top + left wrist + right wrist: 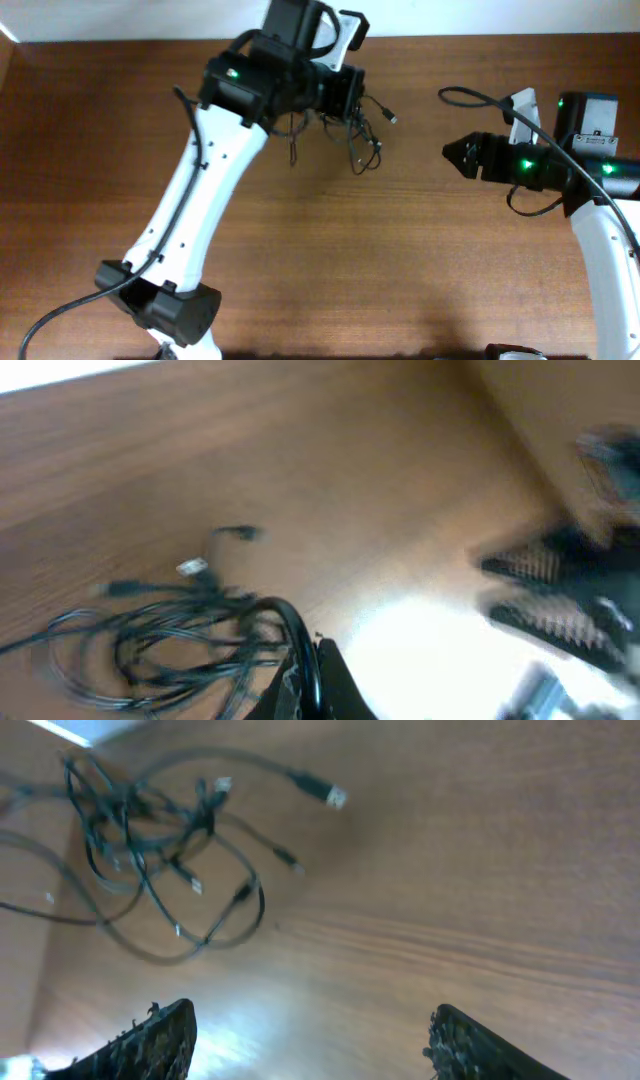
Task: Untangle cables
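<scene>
Brown wood-grain table [330,250], pale wall strip [120,20] along the top edge. Tangle of thin black cords with small plugs [358,135] lies upper centre, just below left gripper [352,98], jaws together; whether a strand is pinched is unclear. Right gripper [450,153] stands spread and empty, well right of it.

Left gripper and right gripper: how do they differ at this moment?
The left gripper is shut, pinching a strand of the cables; the right gripper stands open and holds nothing. The left gripper sits right at the cables; the right gripper is off to the side, apart from them, pointing their way. Both are dark two-finger grippers above the wooden table.
</scene>
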Controlling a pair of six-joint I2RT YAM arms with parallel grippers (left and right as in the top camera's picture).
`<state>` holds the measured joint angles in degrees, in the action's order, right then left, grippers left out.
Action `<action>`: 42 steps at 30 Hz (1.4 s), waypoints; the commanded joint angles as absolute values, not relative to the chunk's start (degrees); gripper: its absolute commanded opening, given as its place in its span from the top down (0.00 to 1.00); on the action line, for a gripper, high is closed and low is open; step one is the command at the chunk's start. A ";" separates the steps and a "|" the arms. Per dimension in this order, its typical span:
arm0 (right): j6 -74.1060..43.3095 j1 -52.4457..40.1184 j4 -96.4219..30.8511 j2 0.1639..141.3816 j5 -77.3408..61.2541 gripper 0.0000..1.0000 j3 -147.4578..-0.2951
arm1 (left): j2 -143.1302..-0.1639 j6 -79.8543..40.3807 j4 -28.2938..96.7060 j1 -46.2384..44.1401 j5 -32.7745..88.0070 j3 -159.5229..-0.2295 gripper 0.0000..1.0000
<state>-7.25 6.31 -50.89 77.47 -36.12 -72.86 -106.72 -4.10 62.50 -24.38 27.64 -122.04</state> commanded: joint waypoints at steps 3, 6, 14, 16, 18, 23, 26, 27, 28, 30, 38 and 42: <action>-14.50 -0.54 -44.38 77.65 -37.91 0.25 -73.41 | -106.80 9.72 63.11 -15.84 60.69 -122.78 1.00; -20.34 -4.51 -41.32 79.00 -36.21 0.29 -73.41 | -106.80 5.04 61.52 -14.83 60.69 -122.78 1.00; -26.02 -10.85 -33.45 82.56 -36.84 0.43 -73.41 | -106.80 0.78 59.18 -14.85 60.69 -122.78 1.00; -26.04 -10.87 -31.97 82.56 -36.86 0.44 -73.41 | -106.80 0.62 59.13 -14.85 60.66 -122.78 1.00; -27.88 -10.87 -29.87 82.56 -36.91 0.46 -73.41 | -106.80 0.62 58.98 -14.85 60.66 -122.78 1.00; -33.26 -12.88 -28.38 84.42 -36.84 0.58 -73.41 | -106.80 -7.35 53.15 -14.85 60.18 -122.78 1.00; -41.30 -15.64 -26.04 87.72 -36.42 0.59 -73.41 | -106.80 -9.47 50.94 -14.85 60.18 -122.78 1.00; -44.27 -16.45 -24.77 89.38 -36.45 0.59 -73.41 | -106.80 -9.65 50.87 -14.85 60.20 -122.78 1.00; -48.60 -17.28 -23.03 91.64 -36.86 0.58 -73.41 | -106.80 -9.65 50.87 -14.85 60.20 -122.78 1.00; -51.94 -17.74 -20.58 93.80 -37.71 0.59 -73.41 | -106.80 -9.63 50.87 -14.85 60.20 -122.78 1.00; -54.94 -13.72 -15.55 94.59 -44.88 0.39 -73.41 | -106.80 -9.61 50.98 -14.81 53.34 -122.78 1.00; -55.55 -8.34 -15.31 94.45 -50.63 0.33 -73.41 | -106.80 -9.63 49.87 -14.83 44.56 -122.78 1.00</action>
